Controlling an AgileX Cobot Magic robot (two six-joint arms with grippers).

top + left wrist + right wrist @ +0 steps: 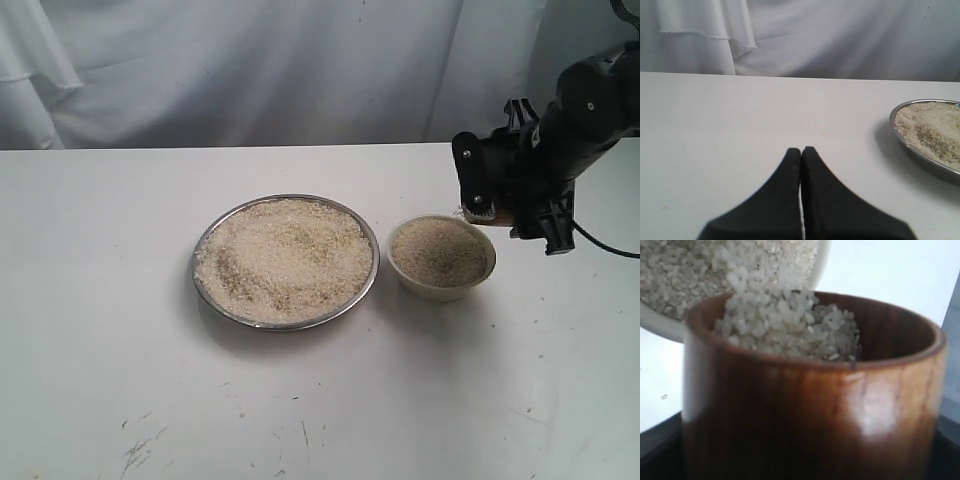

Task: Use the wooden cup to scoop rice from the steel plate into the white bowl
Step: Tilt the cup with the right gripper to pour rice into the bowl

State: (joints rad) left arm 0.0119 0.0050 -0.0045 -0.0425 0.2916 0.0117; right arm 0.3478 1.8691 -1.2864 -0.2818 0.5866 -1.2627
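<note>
The exterior view looks down from high above the near edge of the white table [100,300] toward its far edge, taking in the wide shiny steel plate [287,325]. The left wrist view sits low behind its black claw [801,150], facing the far edge and sharing that plate. The right wrist view crowds the reddish-brown wooden cup [810,410] and the small cream-white bowl [660,322].

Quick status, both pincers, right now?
Left pincer: closed, empty.
Right pincer: holding the wooden cup, rice inside.
</note>
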